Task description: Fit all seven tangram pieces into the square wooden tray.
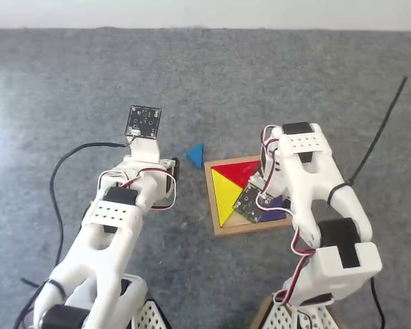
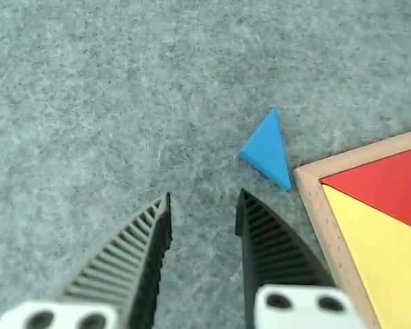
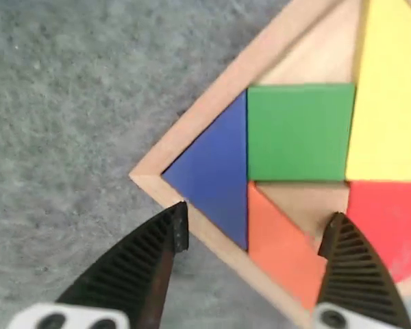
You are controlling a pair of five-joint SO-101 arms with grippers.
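The square wooden tray lies right of centre with a red triangle and a yellow triangle showing. In the right wrist view it also holds a dark blue triangle, a green square and an orange parallelogram, with bare wood between them. My right gripper hangs open over that corner of the tray. A small blue triangle lies on the table just outside the tray's far left corner. My left gripper is open, a short way from this blue triangle.
The grey table top stretches free to the left and far side. A black cable loops beside the left arm, and another cable runs off to the right of the right arm.
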